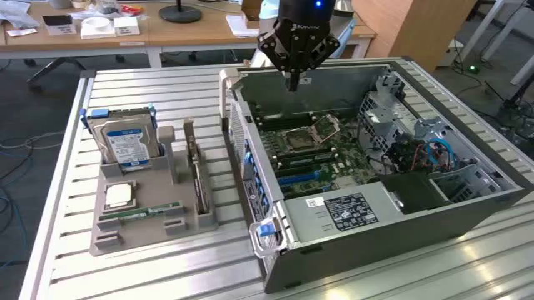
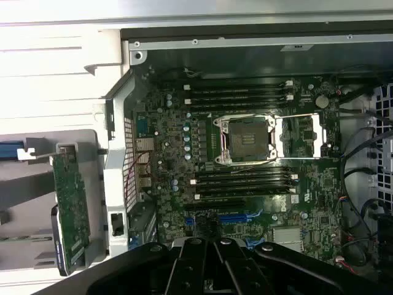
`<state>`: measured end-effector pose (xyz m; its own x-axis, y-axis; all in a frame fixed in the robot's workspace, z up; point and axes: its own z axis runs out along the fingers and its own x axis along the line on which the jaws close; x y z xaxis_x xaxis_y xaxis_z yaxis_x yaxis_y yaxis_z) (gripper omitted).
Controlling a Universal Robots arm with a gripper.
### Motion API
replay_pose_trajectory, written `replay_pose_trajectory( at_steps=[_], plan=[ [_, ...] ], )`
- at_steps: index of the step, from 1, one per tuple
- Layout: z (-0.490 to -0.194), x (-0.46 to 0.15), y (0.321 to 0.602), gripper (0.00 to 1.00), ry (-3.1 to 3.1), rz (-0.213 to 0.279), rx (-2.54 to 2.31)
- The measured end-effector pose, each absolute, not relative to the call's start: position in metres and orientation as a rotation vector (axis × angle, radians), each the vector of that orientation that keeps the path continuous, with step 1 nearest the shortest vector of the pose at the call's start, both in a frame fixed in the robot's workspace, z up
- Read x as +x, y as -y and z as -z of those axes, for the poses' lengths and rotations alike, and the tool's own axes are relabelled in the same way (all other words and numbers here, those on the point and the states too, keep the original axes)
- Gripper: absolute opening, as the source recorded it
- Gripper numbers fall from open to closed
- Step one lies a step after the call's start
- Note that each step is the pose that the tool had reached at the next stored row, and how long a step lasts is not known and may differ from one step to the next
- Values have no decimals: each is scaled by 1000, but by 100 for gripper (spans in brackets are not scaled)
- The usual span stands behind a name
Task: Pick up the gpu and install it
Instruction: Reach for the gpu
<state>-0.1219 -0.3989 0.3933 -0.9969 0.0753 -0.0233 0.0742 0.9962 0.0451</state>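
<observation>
Grey plastic holder with gpu on edge, open computer case, idle hand.

From the exterior view's left: holder [image 1: 112, 240] near that edge of the slatted tabletop [image 1: 150, 87], carrying a labelled hard drive [image 1: 125, 145]. The gpu [image 1: 199, 178] stands on its long edge in the holder slot nearest the case, well apart from the hand. Judged light, stiff and thin, with a fragile component face. Best pinched across its thickness at the free upper edge, clear of the chips, and lifted straight so it does not bind. Computer case [image 1: 351, 219] lies open beside the holder. The hand [image 1: 292, 84] hangs over the case's open inside, fingers pressed together on nothing. Hidden: the gpu's lower edge and connector sit down in the slot, its bracket end is unclear, and the blue expansion slots [image 2: 236, 217] lie partly behind the hand in the wrist view.
</observation>
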Motion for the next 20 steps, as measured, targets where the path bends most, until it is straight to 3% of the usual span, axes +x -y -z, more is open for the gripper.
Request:
replay_pose_trajectory(
  at_steps=[20],
  plan=[
    [-393, -132, 399, 11, -3114, -69, 117]
  ],
)
